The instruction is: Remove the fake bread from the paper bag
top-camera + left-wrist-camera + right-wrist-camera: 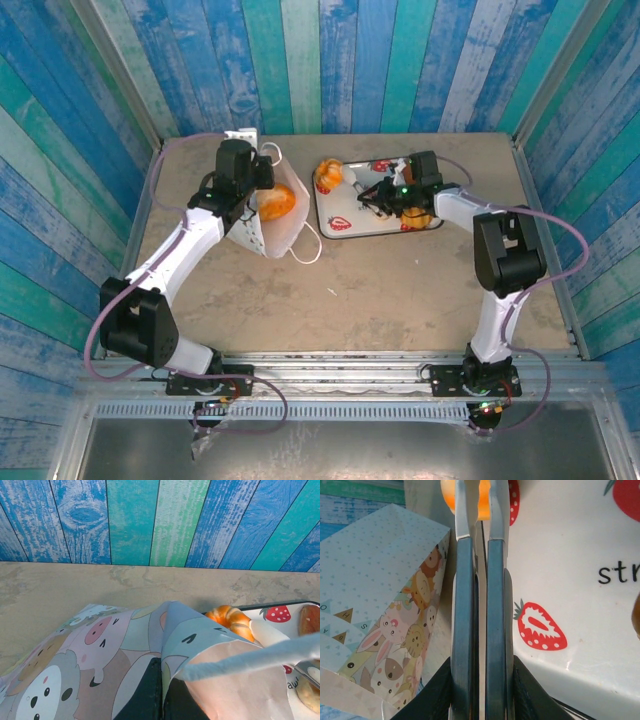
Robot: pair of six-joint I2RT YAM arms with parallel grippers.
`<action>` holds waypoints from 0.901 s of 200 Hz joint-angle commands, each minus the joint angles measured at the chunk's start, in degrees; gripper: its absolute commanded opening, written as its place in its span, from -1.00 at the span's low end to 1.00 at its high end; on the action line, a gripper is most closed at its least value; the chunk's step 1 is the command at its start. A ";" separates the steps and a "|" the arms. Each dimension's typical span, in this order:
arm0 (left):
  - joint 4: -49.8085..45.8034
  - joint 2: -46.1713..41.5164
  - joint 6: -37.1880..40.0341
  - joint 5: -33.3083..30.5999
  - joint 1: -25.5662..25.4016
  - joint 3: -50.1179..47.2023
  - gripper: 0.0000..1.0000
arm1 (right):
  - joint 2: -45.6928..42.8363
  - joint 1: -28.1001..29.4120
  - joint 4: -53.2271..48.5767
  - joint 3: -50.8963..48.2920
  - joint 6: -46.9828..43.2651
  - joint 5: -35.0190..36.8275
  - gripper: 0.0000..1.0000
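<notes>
Overhead, bread (278, 203) sits inside the paper bag (262, 236); left tool (162, 669) apparently pinches its rim; right tool (480, 500) closed on tongs.

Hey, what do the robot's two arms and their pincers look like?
The left arm and right arm both have white links, bulky black joint housings and a looping lilac cable. A green light glows on the right arm. The right pincer has black fingers, holding tongs with long, flat, blue-grey handles.

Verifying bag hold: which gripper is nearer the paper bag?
Left. The left gripper pinches the paper bag rim; the right gripper is at the strawberry tray, apart from the bag.
</notes>
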 commanded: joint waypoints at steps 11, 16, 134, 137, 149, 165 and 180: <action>1.87 -4.39 -0.05 0.56 0.11 -0.42 -1.00 | -3.21 -0.04 -5.67 -0.55 -2.24 3.59 -0.51; 1.87 -4.38 -0.02 0.60 0.13 -0.48 -1.00 | -3.31 -0.04 -6.17 -0.46 -2.40 3.84 -0.50; 2.00 -5.18 -0.16 0.59 0.11 -1.16 -1.00 | -8.16 -0.13 -9.61 -2.30 -3.52 7.26 -0.17; 2.00 -5.24 -0.17 0.55 0.11 -1.19 -1.00 | -8.31 -0.13 -9.76 -2.29 -3.52 7.46 -0.17; 2.00 -5.33 -0.23 0.60 0.09 -1.19 -0.99 | -8.93 -0.13 -9.93 -2.53 -3.71 7.77 -0.17; 2.00 -5.37 -0.17 0.55 0.11 -1.21 -1.00 | -9.73 -0.13 -10.34 -2.79 -3.87 8.21 -0.17; 2.00 -5.44 0.01 0.54 0.09 -1.29 -1.00 | -10.89 -0.13 -10.79 -3.23 -4.07 8.86 -0.17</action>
